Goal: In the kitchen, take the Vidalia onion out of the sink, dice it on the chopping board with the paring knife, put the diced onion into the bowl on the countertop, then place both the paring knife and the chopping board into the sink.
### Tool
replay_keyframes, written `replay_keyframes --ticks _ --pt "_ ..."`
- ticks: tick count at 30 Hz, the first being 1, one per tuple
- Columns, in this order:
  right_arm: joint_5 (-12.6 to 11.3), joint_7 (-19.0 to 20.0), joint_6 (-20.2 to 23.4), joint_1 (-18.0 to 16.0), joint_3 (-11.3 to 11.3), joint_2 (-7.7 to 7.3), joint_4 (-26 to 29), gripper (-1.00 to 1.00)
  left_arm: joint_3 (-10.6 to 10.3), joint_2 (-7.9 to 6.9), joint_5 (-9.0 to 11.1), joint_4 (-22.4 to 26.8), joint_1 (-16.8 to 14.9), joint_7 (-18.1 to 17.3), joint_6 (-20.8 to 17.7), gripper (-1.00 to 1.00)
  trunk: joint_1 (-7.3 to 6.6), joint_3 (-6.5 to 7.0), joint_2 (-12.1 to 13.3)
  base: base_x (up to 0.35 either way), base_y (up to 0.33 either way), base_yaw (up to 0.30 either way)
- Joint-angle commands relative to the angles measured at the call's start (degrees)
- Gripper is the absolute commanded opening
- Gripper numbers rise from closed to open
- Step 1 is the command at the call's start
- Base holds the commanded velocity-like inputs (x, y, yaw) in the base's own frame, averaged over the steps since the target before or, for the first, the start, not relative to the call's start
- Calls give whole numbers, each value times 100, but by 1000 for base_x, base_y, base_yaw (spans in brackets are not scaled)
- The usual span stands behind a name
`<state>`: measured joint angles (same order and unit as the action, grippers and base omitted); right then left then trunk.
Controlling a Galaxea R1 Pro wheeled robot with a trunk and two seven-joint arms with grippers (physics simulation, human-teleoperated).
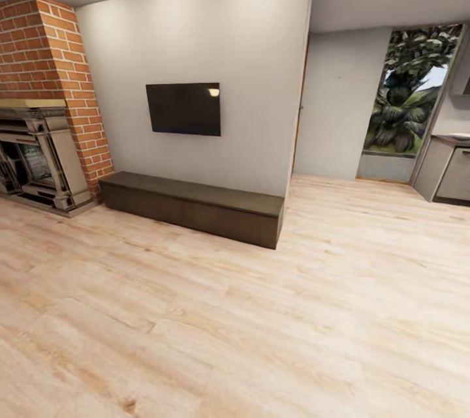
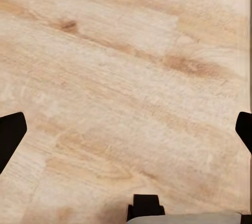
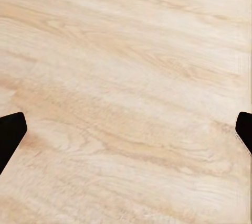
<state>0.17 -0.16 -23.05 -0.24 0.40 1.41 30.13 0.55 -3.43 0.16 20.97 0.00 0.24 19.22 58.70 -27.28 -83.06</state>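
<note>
Both wrist views look down on pale wooden floor (image 1: 261, 340); the left gripper (image 2: 126, 129) and right gripper (image 3: 126, 129) stand wide apart, holding nothing. Farther off are a dark bench (image 1: 196, 206), a wall screen (image 1: 183, 109), a brick fireplace (image 1: 39, 144). At far right, perhaps the countertop (image 1: 454, 139).

A broad stretch of pale wooden floor (image 1: 261, 327) lies open across the room, and it runs on unbroken to the right of the white partition wall (image 1: 209, 66) toward the grey cabinet (image 1: 450, 173) at the far right edge. Against that wall stands a long dark low bench (image 1: 196, 206) with a black screen (image 1: 183, 109) above it, and at the left a brick fireplace (image 1: 39, 144) — these close off the left and middle. Under each wrist camera there is only bare floor, the left gripper (image 2: 126, 129) and the right gripper (image 3: 126, 129) each spread wide with nothing between the fingertips.
</note>
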Motion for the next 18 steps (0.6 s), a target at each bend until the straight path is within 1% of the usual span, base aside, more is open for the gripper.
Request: replay_keyframes --ticks 1,5,18 --pt "1 -2 -16 -3 4 0 -1 100 5 0 1 3 0 2 12 100 3 -5 -2 288 -156 -48" --pt "1 -2 -18 -3 4 0 0 100 6 0 1 3 0 2 12 100 3 -5 -2 288 -153 -140" --pt "5 -1 -19 -3 5 0 2 100 6 0 1 3 0 2 12 100 3 -2 -2 288 -149 -237"
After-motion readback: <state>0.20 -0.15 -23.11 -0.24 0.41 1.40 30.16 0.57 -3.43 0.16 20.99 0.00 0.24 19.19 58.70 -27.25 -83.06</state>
